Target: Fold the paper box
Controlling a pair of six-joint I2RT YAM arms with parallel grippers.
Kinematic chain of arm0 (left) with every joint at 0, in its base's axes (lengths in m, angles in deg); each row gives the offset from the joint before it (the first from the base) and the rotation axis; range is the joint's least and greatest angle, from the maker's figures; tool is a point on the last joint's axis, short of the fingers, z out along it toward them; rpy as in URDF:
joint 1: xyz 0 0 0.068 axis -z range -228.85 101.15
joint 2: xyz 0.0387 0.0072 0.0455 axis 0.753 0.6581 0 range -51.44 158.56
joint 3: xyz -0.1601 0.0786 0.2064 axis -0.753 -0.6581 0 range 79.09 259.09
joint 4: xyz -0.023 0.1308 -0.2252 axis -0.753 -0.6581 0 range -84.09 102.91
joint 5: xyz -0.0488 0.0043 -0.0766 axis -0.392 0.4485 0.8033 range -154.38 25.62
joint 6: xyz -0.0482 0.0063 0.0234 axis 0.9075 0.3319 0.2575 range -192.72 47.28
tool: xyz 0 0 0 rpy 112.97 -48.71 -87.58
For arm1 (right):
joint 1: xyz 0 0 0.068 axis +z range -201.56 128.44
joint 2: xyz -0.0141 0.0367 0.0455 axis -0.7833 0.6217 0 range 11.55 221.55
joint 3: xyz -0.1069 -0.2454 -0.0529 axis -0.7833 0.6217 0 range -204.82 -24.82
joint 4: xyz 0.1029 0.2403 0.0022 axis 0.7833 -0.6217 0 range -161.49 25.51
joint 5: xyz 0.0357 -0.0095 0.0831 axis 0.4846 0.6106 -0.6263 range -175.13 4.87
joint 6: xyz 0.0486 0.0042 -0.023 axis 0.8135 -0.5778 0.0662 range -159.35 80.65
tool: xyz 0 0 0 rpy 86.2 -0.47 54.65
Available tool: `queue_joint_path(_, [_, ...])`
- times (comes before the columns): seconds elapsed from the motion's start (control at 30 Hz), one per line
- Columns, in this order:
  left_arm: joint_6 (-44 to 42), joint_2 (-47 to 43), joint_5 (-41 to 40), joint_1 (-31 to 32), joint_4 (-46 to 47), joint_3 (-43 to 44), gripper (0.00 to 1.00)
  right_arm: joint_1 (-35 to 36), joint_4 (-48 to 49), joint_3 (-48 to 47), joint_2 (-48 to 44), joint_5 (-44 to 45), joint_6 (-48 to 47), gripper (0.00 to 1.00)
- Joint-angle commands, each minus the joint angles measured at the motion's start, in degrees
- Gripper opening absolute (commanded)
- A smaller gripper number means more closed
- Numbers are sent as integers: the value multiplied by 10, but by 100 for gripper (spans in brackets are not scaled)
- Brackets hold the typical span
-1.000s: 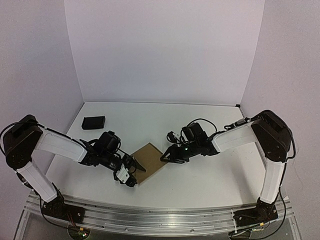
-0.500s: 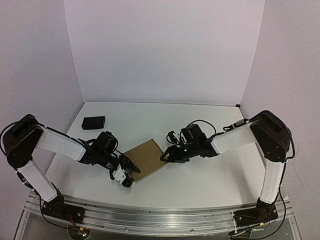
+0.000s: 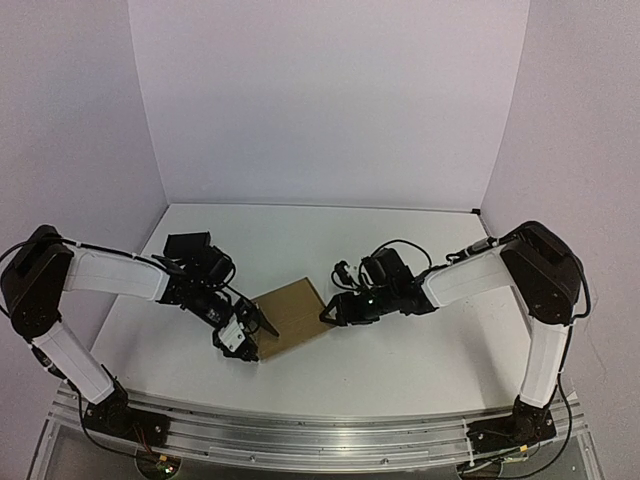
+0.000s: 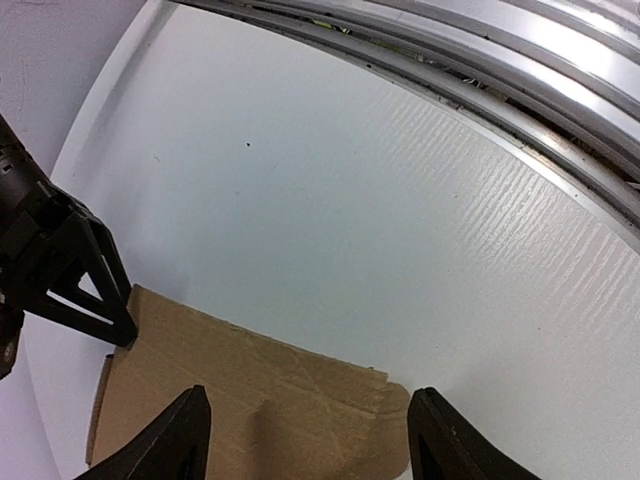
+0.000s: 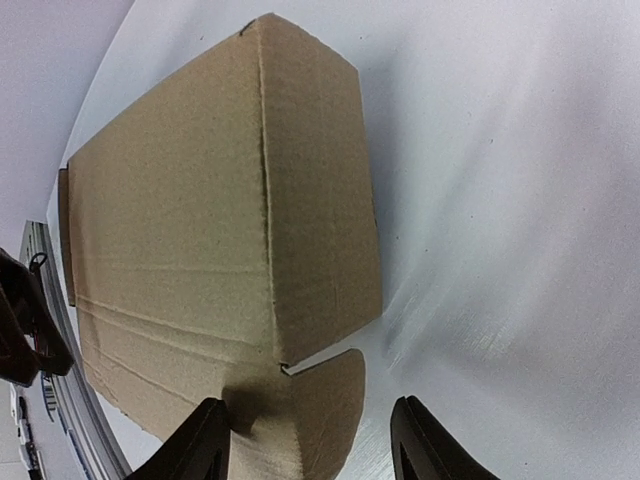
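Note:
The paper box (image 3: 292,314) is a brown cardboard box lying on the white table (image 3: 400,370) between the arms. My left gripper (image 3: 245,338) is at its near-left corner, open, its fingers spread above the cardboard edge (image 4: 250,400). In the left wrist view that gripper (image 4: 310,445) holds nothing. My right gripper (image 3: 335,312) is at the box's right end, also open. In the right wrist view the gripper (image 5: 312,445) straddles a rounded flap (image 5: 330,400) beside the folded side panel (image 5: 318,190).
A black rectangular block (image 3: 184,243) lies at the back left, partly behind my left arm. White walls close the table at the back and sides. The metal rail (image 3: 320,440) runs along the near edge.
The box has slid and turned slightly to the left. My left arm has swung back and left, now overlapping the black block. The right gripper's jaws stand wider.

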Motion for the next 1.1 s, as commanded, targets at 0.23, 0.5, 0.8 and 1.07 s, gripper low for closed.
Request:
queue_joint_path(0.23, [460, 24, 50, -28, -44, 167, 70, 5, -1, -36, -18, -16, 9, 56])
queue_joint_path(0.5, [848, 73, -233, -31, 86, 202, 92, 20, -1, -37, -23, 12, 22, 51])
queue_joint_path(0.8, [919, 144, -161, -58, 50, 236, 95, 33, 0, -34, -22, 27, 31, 43])
queue_joint_path(1.07, [882, 214, -98, -61, -3, 268, 83, 42, 0, -20, -26, 68, 25, 42])
